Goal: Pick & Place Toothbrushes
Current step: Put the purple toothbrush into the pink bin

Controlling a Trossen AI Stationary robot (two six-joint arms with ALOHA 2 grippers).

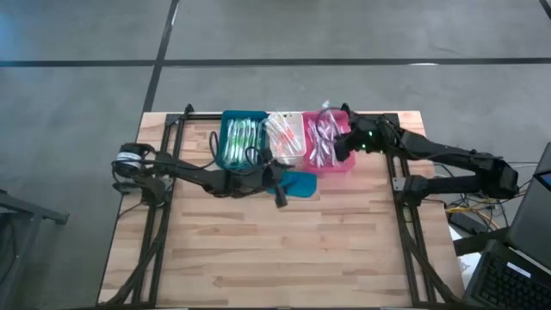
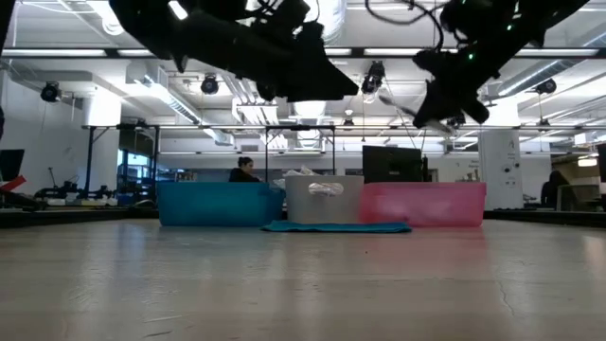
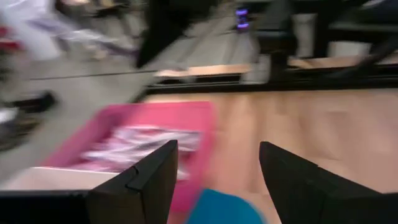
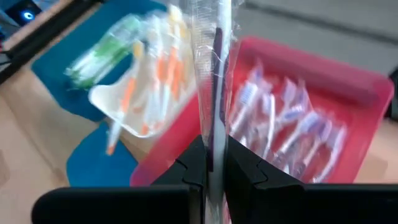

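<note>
- toothbrushes (image 1: 241,142): sorted in 3 bins side by side at far edge of table (image 1: 275,250). green-accent ones in teal bin (image 1: 228,120), orange-accent ones in white bin (image 1: 297,129), wrapped ones w/ pink/purple in pink bin (image 1: 340,164).
- one wrapped toothbrush (image 4: 214,74) in clear sleeve, pinched betw. right gripper (image 4: 213,163) fingers, standing upright out of the jaws, above pink bin (image 4: 348,93).
- right gripper (image 1: 343,146): fingers pressed together on that toothbrush; sits over the pink bin's right side in high view, raised off table in low view.
- left gripper (image 3: 217,168): fingers spread, nothing betw. them. in high view it is at near side of white bin, just beside flat teal lid (image 1: 297,182).
- teal lid lies flat on table in front of the bins, touching or nearly touching them per low view.
- low view: bins in a row teal / white / pink; a person (image 2: 243,170) in room behind the teal bin, well apart from table.
</note>
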